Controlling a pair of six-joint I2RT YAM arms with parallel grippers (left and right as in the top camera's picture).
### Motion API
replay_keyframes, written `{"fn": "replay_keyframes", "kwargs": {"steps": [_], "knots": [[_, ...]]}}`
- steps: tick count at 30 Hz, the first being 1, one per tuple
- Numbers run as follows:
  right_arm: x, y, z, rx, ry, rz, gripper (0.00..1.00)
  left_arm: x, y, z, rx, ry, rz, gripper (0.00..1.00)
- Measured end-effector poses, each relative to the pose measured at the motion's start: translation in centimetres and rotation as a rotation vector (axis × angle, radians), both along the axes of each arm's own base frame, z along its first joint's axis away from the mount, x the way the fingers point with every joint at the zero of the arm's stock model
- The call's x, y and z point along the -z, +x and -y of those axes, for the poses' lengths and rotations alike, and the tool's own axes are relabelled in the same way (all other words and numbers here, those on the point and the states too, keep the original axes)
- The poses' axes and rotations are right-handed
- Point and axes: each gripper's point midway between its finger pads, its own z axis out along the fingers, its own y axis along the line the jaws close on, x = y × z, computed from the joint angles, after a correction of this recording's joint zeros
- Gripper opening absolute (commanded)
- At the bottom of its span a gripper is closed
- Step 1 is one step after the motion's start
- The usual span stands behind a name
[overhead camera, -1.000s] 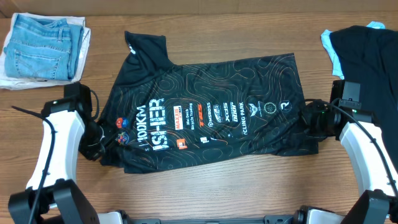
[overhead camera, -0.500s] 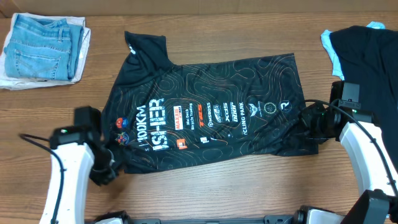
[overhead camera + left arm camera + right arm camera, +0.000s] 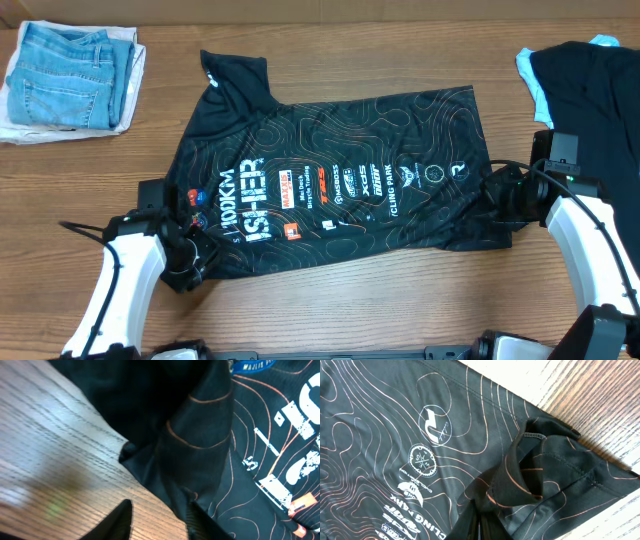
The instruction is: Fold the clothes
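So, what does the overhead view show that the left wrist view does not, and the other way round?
Only the overhead view shows the whole shirt spread out, the folded jeans at the far left, a dark pile of clothes at the right edge, and the right gripper at the shirt's hem. Only the left wrist view shows, close up, the left gripper with fingers apart beside a bunched corner of cloth. Both show the black shirt with orange lines and white lettering, and the wooden table.
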Motion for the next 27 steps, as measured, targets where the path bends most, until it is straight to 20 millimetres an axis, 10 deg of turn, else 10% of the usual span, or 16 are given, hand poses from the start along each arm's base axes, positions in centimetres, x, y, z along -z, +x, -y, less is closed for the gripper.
{"fn": "replay_keyframes", "kwargs": {"steps": [8,23,27], "knots": [[0.0,0.1,0.0,0.000,-0.001,0.003,0.06,0.2,0.3,2.9,0.092,-0.026,0.010,0.71],[0.0,0.0,0.0,0.000,0.000,-0.002,0.06,1.6,-1.6,3.2,-0.066,0.055,-0.135,0.65],[0.0,-0.1,0.0,0.000,0.000,-0.003,0.06,2.3,-1.1,3.2,-0.076,0.061,-0.133,0.46]]}}
